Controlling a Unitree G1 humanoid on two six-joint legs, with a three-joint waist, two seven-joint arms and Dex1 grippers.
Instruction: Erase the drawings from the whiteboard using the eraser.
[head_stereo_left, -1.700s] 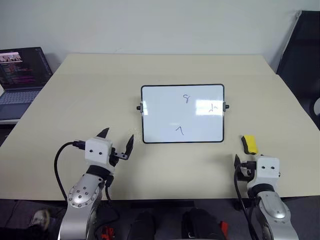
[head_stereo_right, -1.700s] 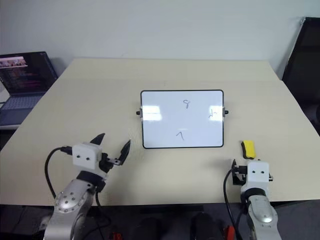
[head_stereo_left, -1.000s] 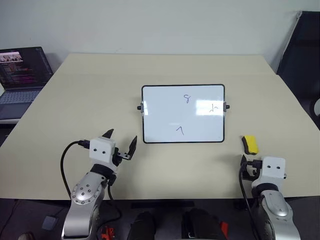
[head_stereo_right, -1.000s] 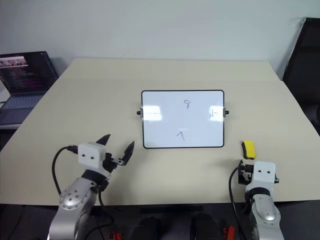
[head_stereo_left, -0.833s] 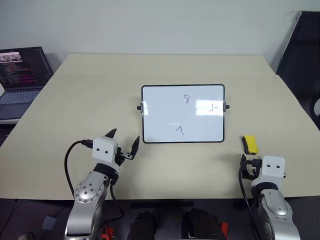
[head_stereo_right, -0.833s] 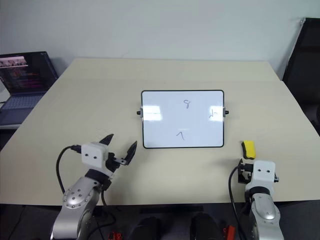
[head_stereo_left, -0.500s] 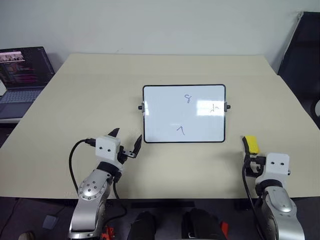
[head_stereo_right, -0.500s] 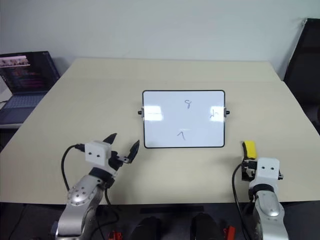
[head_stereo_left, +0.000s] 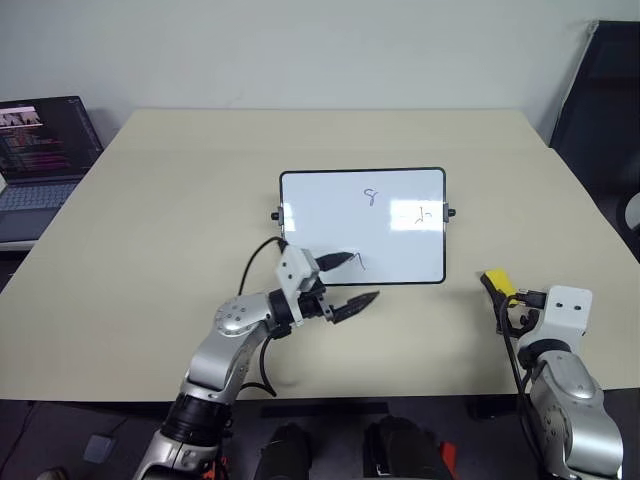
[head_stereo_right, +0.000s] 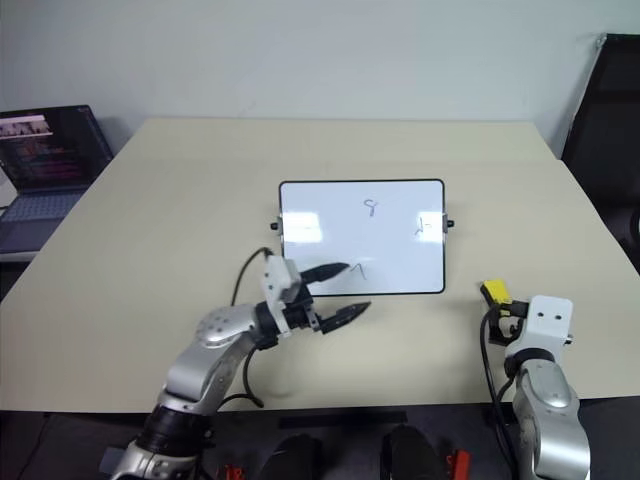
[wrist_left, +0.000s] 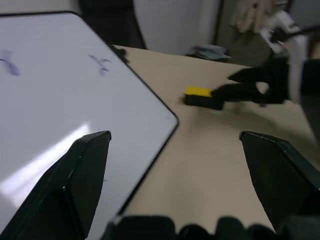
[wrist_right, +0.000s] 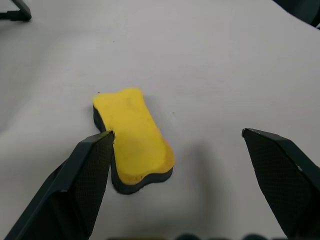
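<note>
The whiteboard lies flat mid-table with three small blue drawings on it. The yellow, black-edged eraser lies on the table just right of the board's near right corner. My right gripper is open right behind the eraser, which sits between its fingers, nearer one finger; I cannot tell whether they touch. At the board's near edge my left gripper is open, points right and holds nothing, with one finger over the board. The left wrist view shows the eraser and the right gripper beyond it.
An open laptop stands at the far left beside the table. A black chair is off the table's right side. Bare tabletop surrounds the board.
My left arm has swung right from the near left of the table to the board's near edge, turning to point right. My right gripper has crept forward to the eraser.
</note>
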